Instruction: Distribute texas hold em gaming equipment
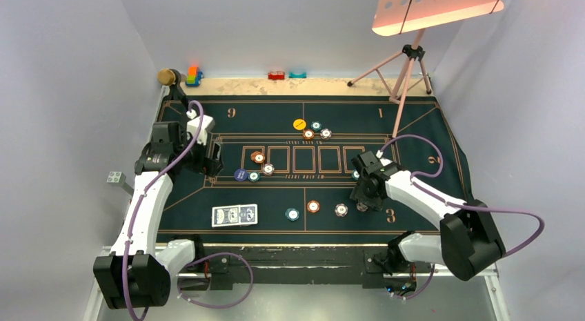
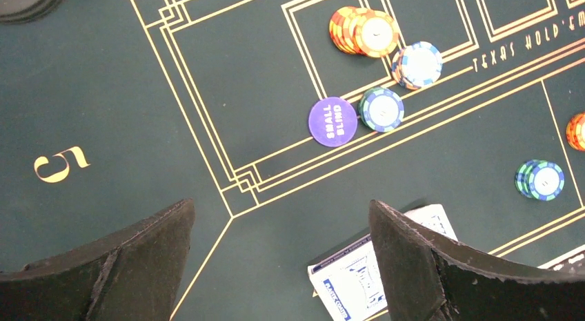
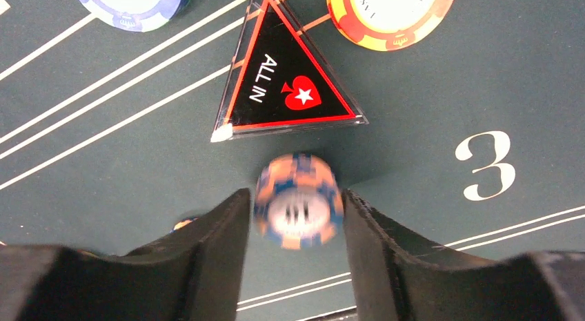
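Note:
In the right wrist view a blurred orange-and-blue poker chip [image 3: 298, 200] lies flat between the jaws of my right gripper [image 3: 296, 217], with a gap on its left side. The jaws are open, just in front of the red-edged "ALL IN" triangle [image 3: 286, 79]. An orange chip [image 3: 390, 14] and a blue-white chip [image 3: 131, 7] lie beyond it. My left gripper [image 2: 283, 231] is wide open over bare felt, with the blue-backed cards [image 2: 345, 279] beside its right finger. A purple "SMALL BLIND" button [image 2: 333, 121] and chip stacks [image 2: 365, 32] lie ahead.
More chips [image 1: 313, 206] lie near the front of the green mat [image 1: 414, 128], and a yellow button [image 1: 299, 124] with chips lies near the back. Toy blocks [image 1: 194, 75] line the rear edge. A tripod [image 1: 407, 65] stands at the back right.

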Tool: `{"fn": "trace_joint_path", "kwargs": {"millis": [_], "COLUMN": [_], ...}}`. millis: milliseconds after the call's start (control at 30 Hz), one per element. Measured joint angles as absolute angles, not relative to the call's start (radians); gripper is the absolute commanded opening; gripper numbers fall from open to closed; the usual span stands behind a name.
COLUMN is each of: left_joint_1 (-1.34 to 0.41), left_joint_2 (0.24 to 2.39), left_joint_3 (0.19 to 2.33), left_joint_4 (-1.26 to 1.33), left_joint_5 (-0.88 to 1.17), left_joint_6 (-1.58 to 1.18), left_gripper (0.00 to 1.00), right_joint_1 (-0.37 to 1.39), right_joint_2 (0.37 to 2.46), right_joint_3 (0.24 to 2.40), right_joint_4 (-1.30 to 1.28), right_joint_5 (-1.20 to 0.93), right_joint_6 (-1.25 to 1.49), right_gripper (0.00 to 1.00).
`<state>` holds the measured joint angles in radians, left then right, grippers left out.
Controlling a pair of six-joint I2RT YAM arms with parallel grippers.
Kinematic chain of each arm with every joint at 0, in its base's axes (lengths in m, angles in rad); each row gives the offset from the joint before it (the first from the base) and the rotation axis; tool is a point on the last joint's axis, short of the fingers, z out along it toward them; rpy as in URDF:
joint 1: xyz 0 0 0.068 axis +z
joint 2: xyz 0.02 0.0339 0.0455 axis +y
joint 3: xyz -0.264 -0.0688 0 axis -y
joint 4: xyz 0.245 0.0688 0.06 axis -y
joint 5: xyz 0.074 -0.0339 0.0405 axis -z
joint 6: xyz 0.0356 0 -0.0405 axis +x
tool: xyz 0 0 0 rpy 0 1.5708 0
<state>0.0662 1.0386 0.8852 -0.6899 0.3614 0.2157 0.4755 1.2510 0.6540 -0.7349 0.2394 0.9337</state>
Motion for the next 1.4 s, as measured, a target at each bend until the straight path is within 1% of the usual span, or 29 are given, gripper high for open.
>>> {"fn": "trace_joint_path", "kwargs": {"millis": [33,67,100,133,367,567,800,933,1133,1400], "left_joint_1": [0.066,0.064,0.062,0.057,-0.046,-0.199,-0.332,-0.346,-0.348,-0.349], "left_joint_2": [1.039,1.039,1.039,1.038,1.006,0.948,0.917,0.907,0.825,0.942], "left_joint_3": [0.885,0.886,0.886,0.886,0.886,0.852,0.752,0.675,0.587,0.586], "left_joint_4": [-0.696,-0.708,-0.717,-0.728,-0.791,-0.839,-0.934,-0.969,-1.002,-0.981], "left_joint_5": [0.367,0.374,0.379,0.381,0.385,0.4,0.434,0.424,0.407,0.395], "left_joint_6": [0.223,0.232,0.243,0.255,0.367,0.522,0.73,0.834,0.959,1.01], "left_gripper": [1.0,1.0,1.0,1.0,1.0,1.0,1.0,1.0,1.0,1.0], "right_joint_1": [0.476,0.476,0.476,0.476,0.476,0.476,0.476,0.476,0.476,0.476], "right_joint_2": [1.254,1.257,1.258,1.259,1.21,1.094,1.074,1.079,1.112,1.162], "right_joint_3": [0.654,0.654,0.654,0.654,0.682,0.826,0.924,0.977,1.039,1.081], "right_joint_4": [-0.733,-0.731,-0.731,-0.733,-0.788,-0.839,-0.85,-0.853,-0.84,-0.815], "right_joint_5": [0.236,0.233,0.231,0.227,0.23,0.246,0.244,0.24,0.205,0.164], "right_joint_6": [0.935,0.935,0.939,0.942,0.937,0.897,0.833,0.809,0.791,0.763], "right_gripper": [0.66,0.78,0.84,0.86,0.87,0.88,0.89,0.89,0.88,0.86]}}
